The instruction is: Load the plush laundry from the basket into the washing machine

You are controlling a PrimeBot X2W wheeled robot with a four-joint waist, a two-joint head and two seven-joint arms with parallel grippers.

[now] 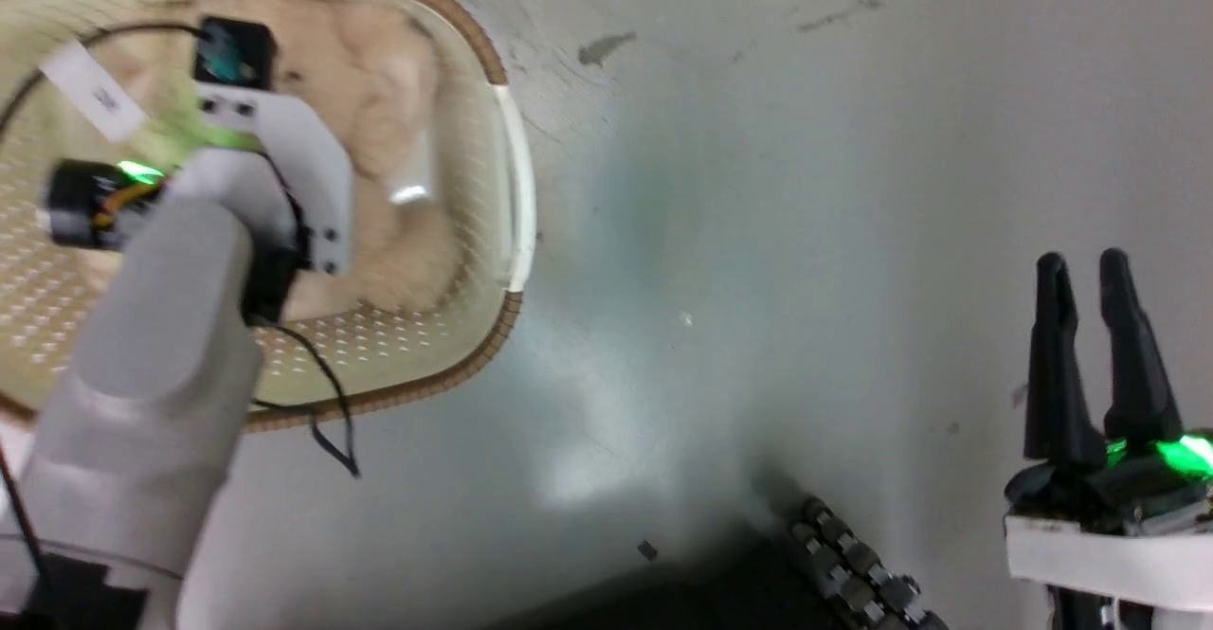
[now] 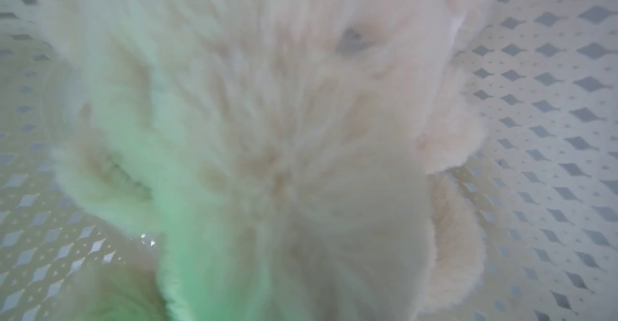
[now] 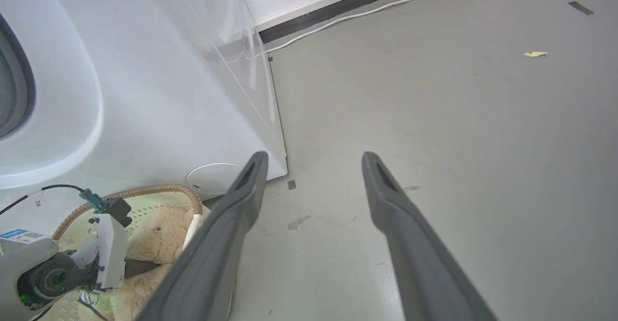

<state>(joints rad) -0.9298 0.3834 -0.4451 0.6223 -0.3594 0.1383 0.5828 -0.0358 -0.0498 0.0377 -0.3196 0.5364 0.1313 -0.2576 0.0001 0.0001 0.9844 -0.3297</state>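
Left arm (image 1: 161, 327) reaches down into the basket (image 1: 519, 175). Its white wrist mount sits over the plush laundry (image 1: 379, 90).

Left pincer (image 3: 137, 266): in the right wrist view one dark finger runs from the wrist into the fur. The rest is covered, so the spread of the fingers cannot be told, nor whether they have a hold.

Left wrist view: cream fur pressed close to the lens, tinged green on the lower left. One small dark eye (image 2: 351, 41) shows upper right of centre. The basket's perforated wall shows on both sides.

The plush lies inside the basket, on the floor (image 1: 853, 185).

Washing machine (image 3: 145, 94): the basket stands just before its white front, near the lower corner with the round white cover (image 3: 215, 178). A strip of the grey door ring (image 3: 17, 84) shows at the left edge of the right wrist view.

Right pincer (image 1: 1082, 268): well apart from the basket, over bare grey floor, fingers spread apart and holding nothing.

A white cable (image 3: 362, 14) runs along the wall base
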